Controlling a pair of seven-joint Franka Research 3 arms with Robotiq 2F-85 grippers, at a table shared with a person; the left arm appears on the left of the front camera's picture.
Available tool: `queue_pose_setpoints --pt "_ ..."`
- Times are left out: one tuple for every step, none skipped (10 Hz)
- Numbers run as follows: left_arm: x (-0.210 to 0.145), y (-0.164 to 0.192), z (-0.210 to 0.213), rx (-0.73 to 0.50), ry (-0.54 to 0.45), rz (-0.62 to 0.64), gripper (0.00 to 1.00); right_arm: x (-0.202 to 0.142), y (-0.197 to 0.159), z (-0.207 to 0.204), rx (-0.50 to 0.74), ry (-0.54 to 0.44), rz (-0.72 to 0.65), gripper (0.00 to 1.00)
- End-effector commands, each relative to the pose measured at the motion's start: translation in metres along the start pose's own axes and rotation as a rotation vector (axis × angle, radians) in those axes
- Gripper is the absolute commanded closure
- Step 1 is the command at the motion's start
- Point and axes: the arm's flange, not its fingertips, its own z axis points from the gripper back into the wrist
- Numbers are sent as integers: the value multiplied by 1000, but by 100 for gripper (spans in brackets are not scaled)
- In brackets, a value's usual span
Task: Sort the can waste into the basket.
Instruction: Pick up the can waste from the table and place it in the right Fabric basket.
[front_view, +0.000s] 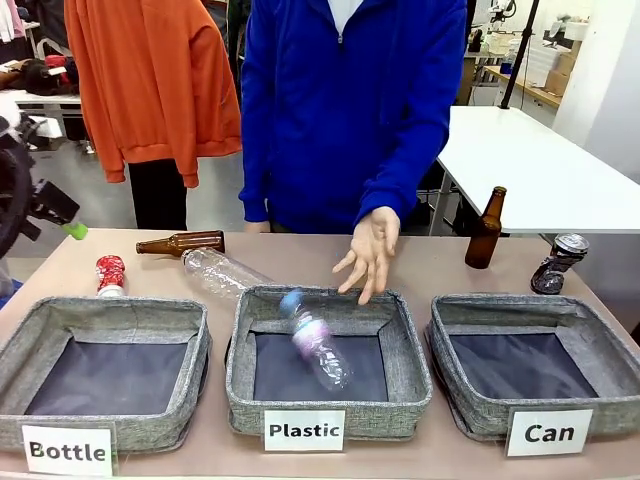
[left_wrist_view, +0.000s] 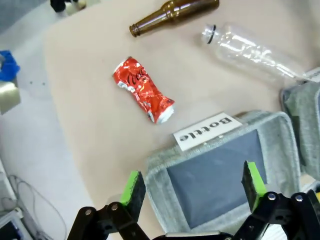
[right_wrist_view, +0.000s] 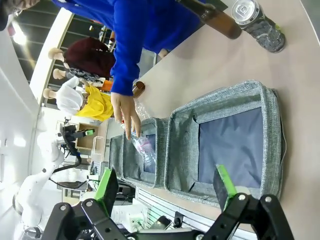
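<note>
Beige worktop (front_view: 430, 262): crushed red can (front_view: 110, 273), crushed grey-black can (front_view: 557, 264) unsorted, outside grey woven "Can" basket (front_view: 520, 304) — left gripper (left_wrist_view: 192, 180), right gripper (right_wrist_view: 165, 179) fingers released.

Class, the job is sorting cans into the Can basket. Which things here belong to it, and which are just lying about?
Belong: red crushed can, dark crushed can, Can basket.
Lying about: lying brown bottle, upright brown bottle, clear bottle on table, blue-capped clear bottle at Plastic basket, Bottle basket.
</note>
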Motion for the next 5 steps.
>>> queue_pose_setpoints --pt "23 22 -22 24 48 13 0 5 0 1 25 -16 27 0" --pt "33 33 -42 24 79 41 0 5 0 1 25 -16 27 0" --pt "43 45 -59 48 100 104 0 5 0 1 25 -16 27 0" --pt "54 53 -83 21 125 102 0 5 0 1 25 -16 27 0" --pt "60 59 -101 43 142 116 0 5 0 1 25 -16 27 0"
